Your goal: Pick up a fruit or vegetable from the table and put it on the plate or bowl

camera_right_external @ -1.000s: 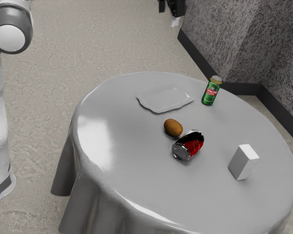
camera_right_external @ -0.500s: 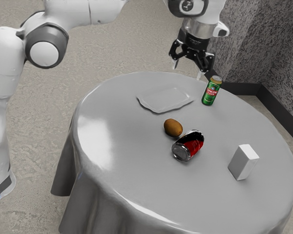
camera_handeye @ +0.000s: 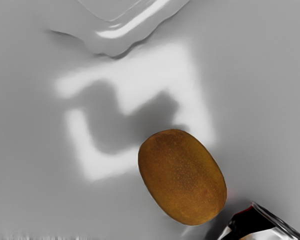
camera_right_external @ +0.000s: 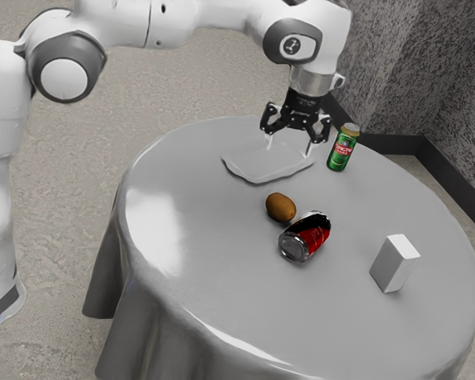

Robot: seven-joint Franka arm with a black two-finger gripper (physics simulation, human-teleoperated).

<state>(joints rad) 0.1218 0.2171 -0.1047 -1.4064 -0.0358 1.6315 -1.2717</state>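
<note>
The room has a sandy floor (camera_right_external: 142,79) and dark, speckled walls (camera_right_external: 412,55). In the middle is a round surface (camera_right_external: 190,261) with a grey cloth hanging over its sides. The big white arm (camera_right_external: 127,24) comes in from the exterior view's left and bends down over the far side of the surface.

A flat grey plate (camera_right_external: 249,166) lies there with nothing on it. A green can (camera_right_external: 343,148) stands upright just beside the plate, on the exterior view's right. A red can (camera_right_external: 305,235) lies on its side nearer the middle. A white box (camera_right_external: 394,262) stands well apart from them, toward the exterior view's right.

The smallest thing is the brown kiwi (camera_right_external: 280,207). It sits on the cloth between the plate and the red can. The red can is just beside it.

The tool (camera_right_external: 288,149) hangs over the plate. Its two black fingers are spread wide and hold nothing.

So the kiwi is not under the tool yet. It lies past the plate's near edge, toward the middle of the surface. In the wrist view the kiwi (camera_handeye: 182,176) looks like an egg, and its long way runs from the plate's corner (camera_handeye: 120,30) toward the red can (camera_handeye: 260,225). I think the tool must move over the kiwi, go down, and pinch it across its short way. The red can is close, so a finger could bump it.
</note>
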